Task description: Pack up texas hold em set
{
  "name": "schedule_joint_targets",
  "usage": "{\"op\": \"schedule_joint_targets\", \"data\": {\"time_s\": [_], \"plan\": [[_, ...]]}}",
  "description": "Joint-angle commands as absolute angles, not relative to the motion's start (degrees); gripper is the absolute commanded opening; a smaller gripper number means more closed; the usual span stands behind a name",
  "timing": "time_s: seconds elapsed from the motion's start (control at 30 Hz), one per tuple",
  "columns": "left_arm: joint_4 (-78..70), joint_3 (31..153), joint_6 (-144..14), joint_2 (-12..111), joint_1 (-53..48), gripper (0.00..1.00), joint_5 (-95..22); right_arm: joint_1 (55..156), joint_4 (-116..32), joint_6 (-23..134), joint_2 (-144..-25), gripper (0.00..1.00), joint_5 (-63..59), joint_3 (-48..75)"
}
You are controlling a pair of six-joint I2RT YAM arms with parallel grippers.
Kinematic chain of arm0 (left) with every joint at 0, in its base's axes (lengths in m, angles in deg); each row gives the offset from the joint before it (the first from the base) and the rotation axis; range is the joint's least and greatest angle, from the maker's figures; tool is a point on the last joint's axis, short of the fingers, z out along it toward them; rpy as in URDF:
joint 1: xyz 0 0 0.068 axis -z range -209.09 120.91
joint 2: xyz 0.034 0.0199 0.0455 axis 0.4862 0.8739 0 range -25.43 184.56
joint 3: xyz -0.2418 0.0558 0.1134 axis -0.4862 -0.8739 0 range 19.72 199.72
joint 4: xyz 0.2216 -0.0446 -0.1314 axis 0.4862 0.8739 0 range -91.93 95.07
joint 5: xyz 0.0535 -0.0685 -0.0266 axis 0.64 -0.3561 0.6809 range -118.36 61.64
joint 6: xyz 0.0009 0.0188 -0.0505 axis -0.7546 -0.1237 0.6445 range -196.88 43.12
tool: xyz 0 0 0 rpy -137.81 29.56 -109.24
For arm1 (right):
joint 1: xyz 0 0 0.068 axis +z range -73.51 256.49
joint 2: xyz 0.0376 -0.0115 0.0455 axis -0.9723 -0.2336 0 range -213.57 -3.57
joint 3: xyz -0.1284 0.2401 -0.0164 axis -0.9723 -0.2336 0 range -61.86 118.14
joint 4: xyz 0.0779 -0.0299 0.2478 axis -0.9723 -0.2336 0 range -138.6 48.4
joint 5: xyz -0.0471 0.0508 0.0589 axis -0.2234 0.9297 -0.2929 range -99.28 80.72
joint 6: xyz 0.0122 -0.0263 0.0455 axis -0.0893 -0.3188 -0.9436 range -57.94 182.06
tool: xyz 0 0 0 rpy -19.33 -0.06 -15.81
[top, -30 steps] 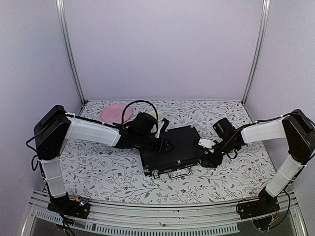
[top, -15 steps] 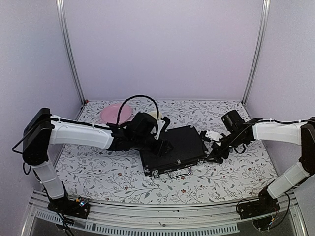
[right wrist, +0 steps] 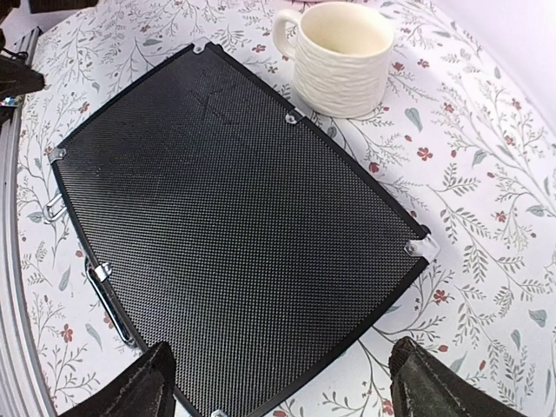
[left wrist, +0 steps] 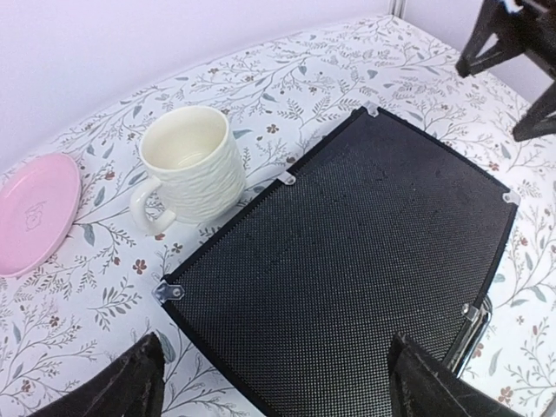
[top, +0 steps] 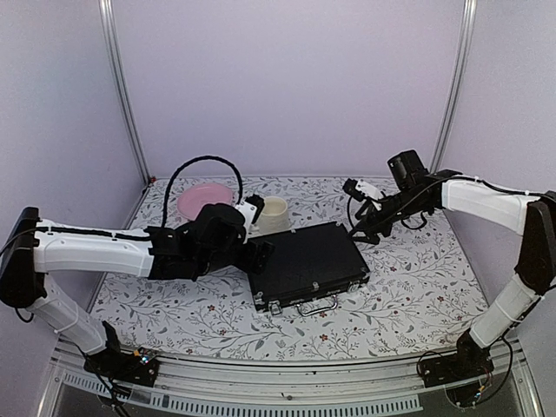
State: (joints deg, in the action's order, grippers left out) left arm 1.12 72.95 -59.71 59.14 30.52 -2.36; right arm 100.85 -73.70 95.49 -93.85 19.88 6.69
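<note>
The flat black case (top: 308,263) lies shut on the flowered table, its metal handle (top: 317,305) and latches facing the near edge. It fills the left wrist view (left wrist: 347,261) and the right wrist view (right wrist: 226,226). No chips, cards, dice or buttons are in view. My left gripper (top: 261,252) is open and empty, just above and off the case's left edge (left wrist: 282,395). My right gripper (top: 358,229) is open and empty, raised above the case's far right corner (right wrist: 278,395).
A cream mug (top: 274,213) stands just behind the case's far left edge, also in both wrist views (left wrist: 191,165) (right wrist: 343,56). A pink plate (top: 204,201) lies at the back left (left wrist: 30,213). Metal posts stand at the back corners.
Both grippers have drawn away from the case. The left arm pulled back to the left off the lid. The right arm rose and swung toward the back.
</note>
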Motion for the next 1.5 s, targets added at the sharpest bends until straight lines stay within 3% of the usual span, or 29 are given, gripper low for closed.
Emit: {"op": "schedule_joint_targets", "data": {"time_s": [0.0, 0.1, 0.3, 0.67, 1.47], "plan": [[6.49, 71.74, -57.57, 58.13, 30.41, 0.87, -8.36, 100.85, -71.91, 92.69, -100.38, 0.84, 22.23, 9.32], [8.82, 69.29, -52.32, 56.72, 30.53, 0.97, -10.73, 100.88, -70.87, 91.59, -102.62, 0.83, 18.45, 9.46], [5.21, 60.91, -44.33, 52.17, 30.81, 0.97, -16.86, 100.84, -68.96, 90.69, -103.4, 0.83, 12.13, 7.88], [-0.58, 57.45, -41.0, 54.17, 32.82, 0.97, -22.33, 100.86, -68.93, 90.51, -105.06, 0.83, 12.0, 6.21], [-1.06, 62.2, -48.18, 68.53, 36.15, 0.91, -11.6, 100.88, -70.58, 91.41, -108.86, 0.82, 14.81, 5.56]]}}
